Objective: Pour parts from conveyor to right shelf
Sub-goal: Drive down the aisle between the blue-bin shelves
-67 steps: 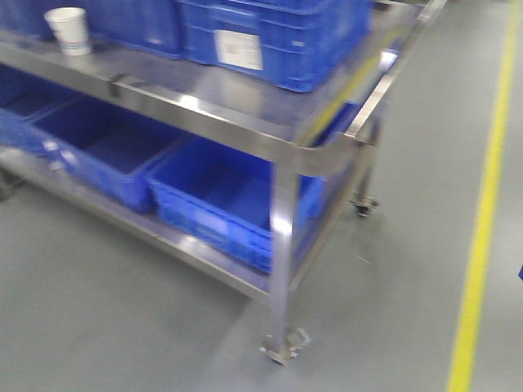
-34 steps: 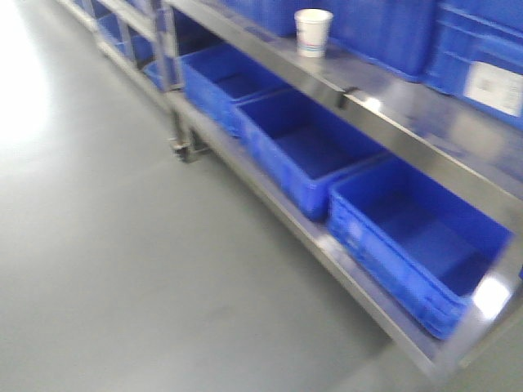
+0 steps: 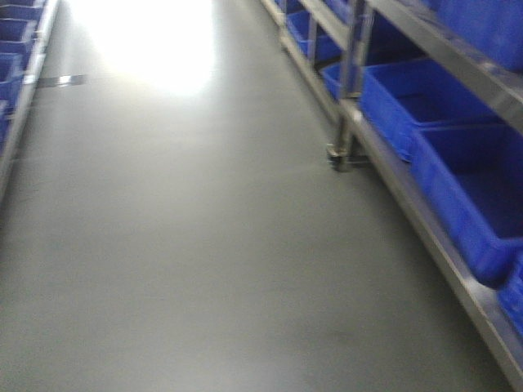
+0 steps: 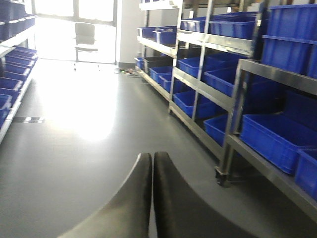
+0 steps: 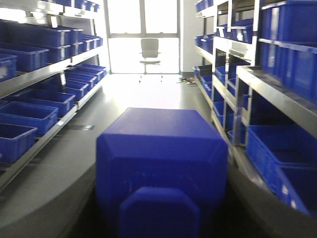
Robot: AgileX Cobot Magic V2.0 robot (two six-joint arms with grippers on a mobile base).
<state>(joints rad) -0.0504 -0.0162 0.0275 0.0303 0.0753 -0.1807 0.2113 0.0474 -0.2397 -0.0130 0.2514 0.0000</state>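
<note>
Between the right gripper [image 5: 161,171] jaws sits the clamped blue part [image 5: 161,141]; left gripper [image 4: 152,156] closed.

text: none legible | labels, numbers, signs: none readable | all three views

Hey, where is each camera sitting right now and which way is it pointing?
Front-facing: on the robot, tilted down at the grey floor, right shelf alongside; no robot body shows.
Left wrist: looks along the aisle over the shut left claw toward a chair.
Right wrist: same aisle, past the right claw gripping a blue block.
Shared: both wrist views show the chair and right shelf.
</note>
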